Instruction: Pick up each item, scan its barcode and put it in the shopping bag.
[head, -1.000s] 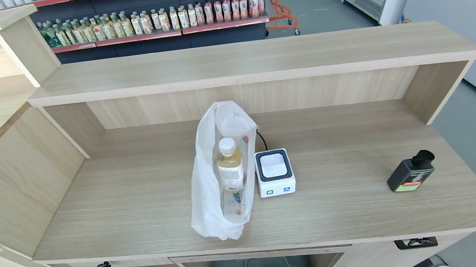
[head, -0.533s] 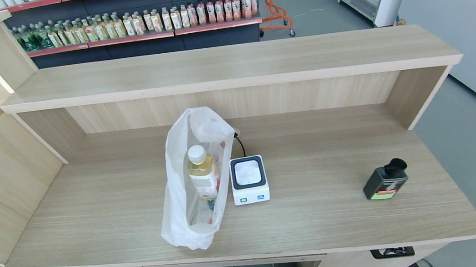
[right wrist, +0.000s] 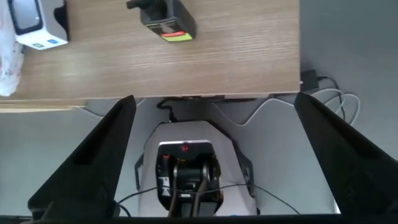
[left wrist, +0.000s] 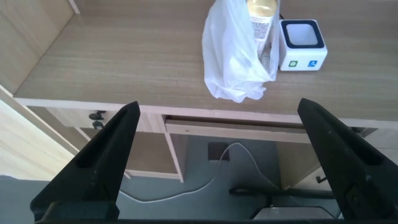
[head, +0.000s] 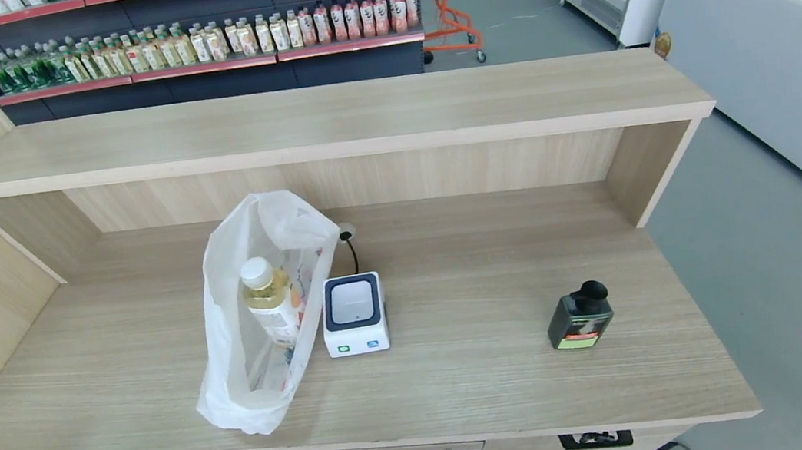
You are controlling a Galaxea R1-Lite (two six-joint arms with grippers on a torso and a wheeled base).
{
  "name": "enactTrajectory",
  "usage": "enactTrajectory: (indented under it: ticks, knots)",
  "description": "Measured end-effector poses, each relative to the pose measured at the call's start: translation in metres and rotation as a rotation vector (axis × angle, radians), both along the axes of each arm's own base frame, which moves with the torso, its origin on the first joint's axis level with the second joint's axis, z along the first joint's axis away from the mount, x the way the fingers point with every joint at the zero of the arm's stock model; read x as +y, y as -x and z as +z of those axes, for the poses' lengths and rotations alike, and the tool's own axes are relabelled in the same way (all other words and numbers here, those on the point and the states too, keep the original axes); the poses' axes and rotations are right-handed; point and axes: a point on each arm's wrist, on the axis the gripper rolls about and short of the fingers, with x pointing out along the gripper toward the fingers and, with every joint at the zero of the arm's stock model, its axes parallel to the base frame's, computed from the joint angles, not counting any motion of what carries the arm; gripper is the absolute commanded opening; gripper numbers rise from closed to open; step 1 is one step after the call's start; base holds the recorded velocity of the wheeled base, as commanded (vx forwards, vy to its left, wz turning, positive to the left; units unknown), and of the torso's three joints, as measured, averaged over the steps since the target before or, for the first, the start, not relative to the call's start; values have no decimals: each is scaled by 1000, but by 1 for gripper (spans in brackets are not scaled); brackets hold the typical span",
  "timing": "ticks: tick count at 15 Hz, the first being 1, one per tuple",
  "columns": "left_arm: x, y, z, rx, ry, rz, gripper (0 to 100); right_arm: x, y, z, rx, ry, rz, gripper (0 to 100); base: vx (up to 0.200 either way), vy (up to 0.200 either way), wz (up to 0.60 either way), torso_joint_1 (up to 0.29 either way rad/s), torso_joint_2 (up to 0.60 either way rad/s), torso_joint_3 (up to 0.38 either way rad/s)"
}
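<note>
Left gripper (left wrist: 219,109) hangs out in front of the near edge of the worktop (head: 467,371), its 2 black, wedge-shaped fingers (left wrist: 99,165) spread wide with nothing between them. Right gripper (right wrist: 216,101) is likewise wide open and empty, off the front edge toward the worktop's right end. On the pale, wood-grain worktop a thin, crinkled white plastic bag (head: 236,386) stands with its mouth open, left of centre. Inside it a clear bottle (head: 270,304) of yellowish drink with a white cap stands cap up, leaning a little. Just beside the bag, on its right, sits the scanner (head: 355,314), a small white box with rounded corners and a dark-framed window facing up; a black cable (head: 352,251) runs from it toward the back. Well to the right, apart from everything else, is a squat dark flask (head: 578,319) with a black cap. It stands upright with its label toward the front, cap up.
</note>
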Motion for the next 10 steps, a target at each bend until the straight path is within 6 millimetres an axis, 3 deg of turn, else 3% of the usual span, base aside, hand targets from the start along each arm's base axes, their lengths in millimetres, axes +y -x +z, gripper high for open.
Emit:
enactTrajectory:
  ticks: [2,5,10]
  knots:
    - [0,0,0,0,0,1,100,-2,-8,-2,48,86,-22,100,0,0,0,0,0,0]
    - [0,0,0,0,0,0,100,-8,-36,-4,140,293,-82,100,0,0,0,0,0,0]
    - [0,0,0,0,0,1,100,2,-110,-14,239,470,100,100,0,0,0,0,0,0]
